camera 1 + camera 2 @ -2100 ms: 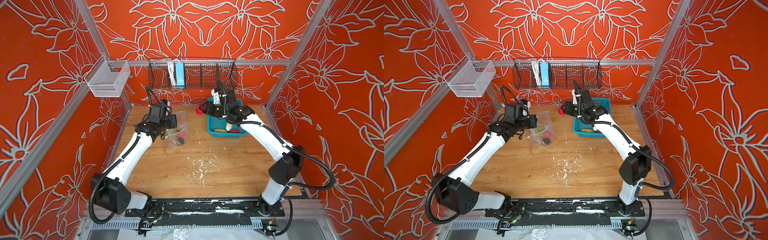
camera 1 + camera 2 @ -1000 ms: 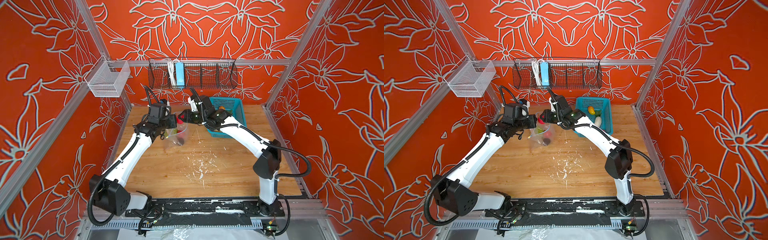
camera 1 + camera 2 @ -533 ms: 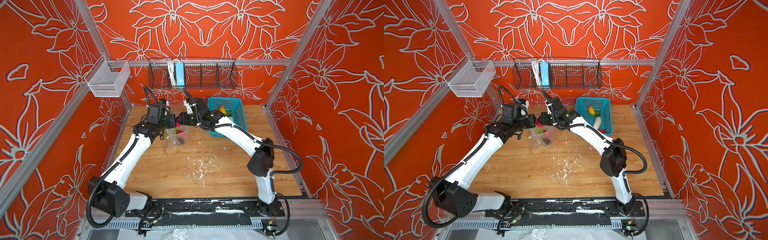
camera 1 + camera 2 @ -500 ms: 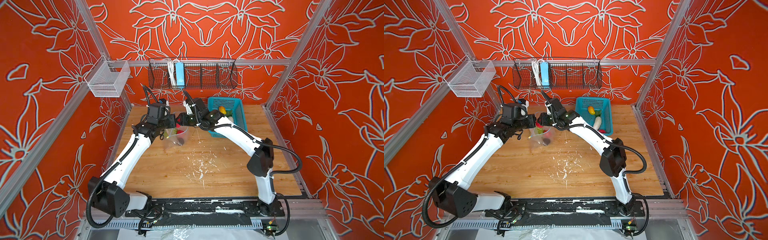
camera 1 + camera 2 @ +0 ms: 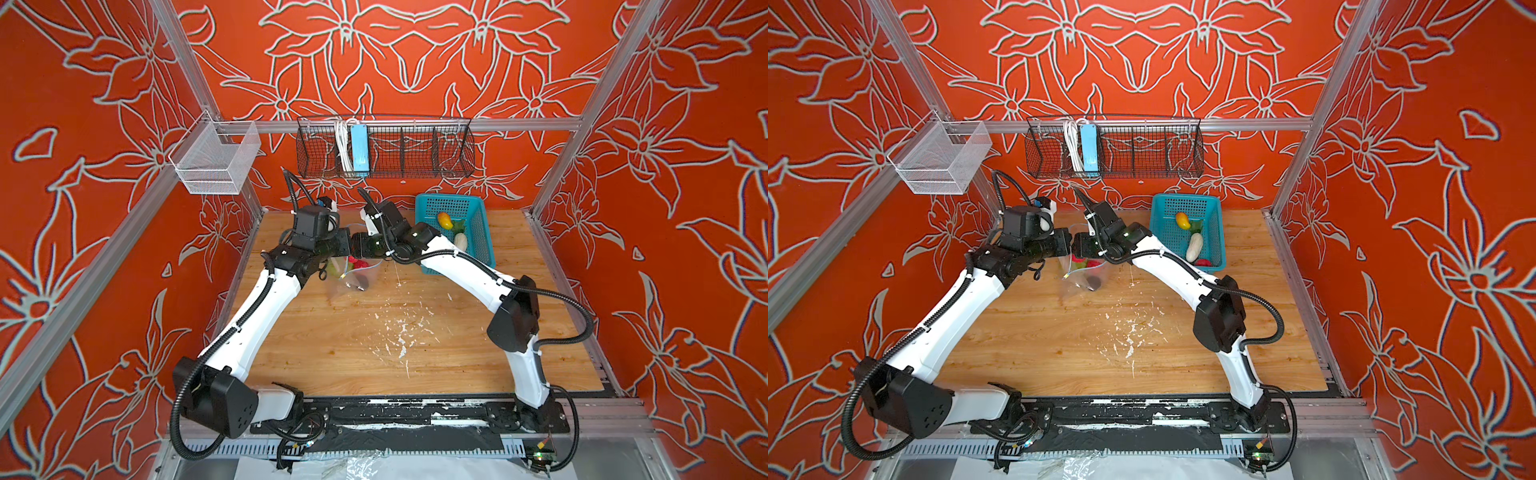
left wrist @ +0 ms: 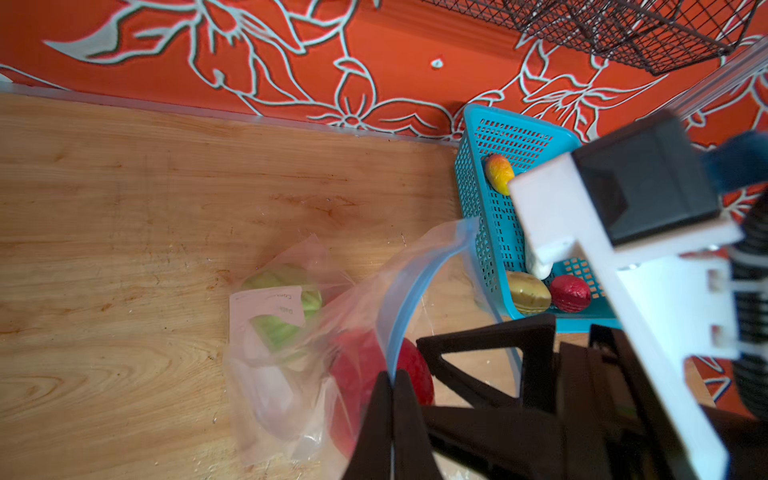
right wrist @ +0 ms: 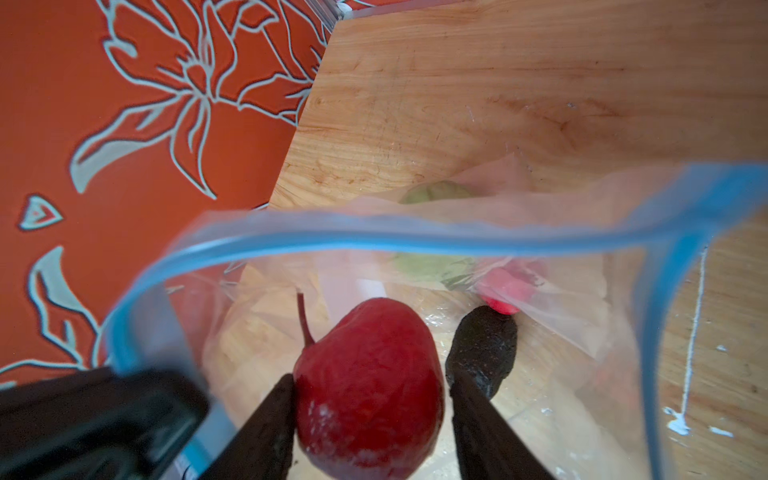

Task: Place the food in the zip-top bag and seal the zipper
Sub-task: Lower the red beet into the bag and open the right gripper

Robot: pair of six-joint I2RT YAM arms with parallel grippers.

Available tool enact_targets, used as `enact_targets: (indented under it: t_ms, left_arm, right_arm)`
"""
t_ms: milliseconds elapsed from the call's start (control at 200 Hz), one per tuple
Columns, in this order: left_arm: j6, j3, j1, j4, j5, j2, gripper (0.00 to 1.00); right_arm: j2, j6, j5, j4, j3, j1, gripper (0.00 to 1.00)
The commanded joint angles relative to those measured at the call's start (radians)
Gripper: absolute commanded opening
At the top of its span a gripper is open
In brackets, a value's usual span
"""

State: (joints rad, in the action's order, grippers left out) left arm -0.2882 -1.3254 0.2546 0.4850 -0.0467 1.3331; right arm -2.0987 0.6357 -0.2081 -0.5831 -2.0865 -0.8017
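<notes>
The only print shows in the left wrist view. It sits on a white write-on panel (image 6: 266, 301) on the side of the clear, thin plastic zip-top bag (image 6: 282, 395), which lies on the wooden tabletop (image 6: 124, 249) toward its back left corner. Two short grey words stand on that panel, too faint and blurred to read with any certainty. In both top views the panel is too small to make out. No other text, number or brand can be read.

Right claw (image 5: 1079, 254) over zip-top bag (image 5: 1080, 283)
</notes>
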Motion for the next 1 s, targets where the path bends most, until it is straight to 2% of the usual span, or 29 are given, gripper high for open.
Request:
enact_targets:
  t_ms: [0, 490, 836, 916, 996]
  left_arm:
    - [0.003, 0.006, -0.002, -0.005, 0.001, -0.027, 0.00]
    - [0.005, 0.008, -0.001, -0.005, 0.008, -0.034, 0.00]
    - [0.003, 0.008, -0.001, -0.006, 0.011, -0.038, 0.00]
    - [0.001, 0.006, -0.002, -0.005, 0.010, -0.038, 0.00]
    - [0.000, 0.006, -0.002, -0.005, 0.007, -0.037, 0.00]
  right_arm:
    - [0.003, -0.006, 0.021, -0.021, -0.045, -0.001, 0.63]
    - [0.076, -0.033, 0.060, -0.046, -0.050, -0.001, 0.77]
    - [0.094, -0.081, 0.121, -0.147, -0.145, 0.000, 0.85]
    - [0.105, -0.082, 0.125, -0.156, -0.148, 0.005, 0.92]
    - [0.118, -0.082, 0.122, -0.153, -0.144, 0.008, 0.93]
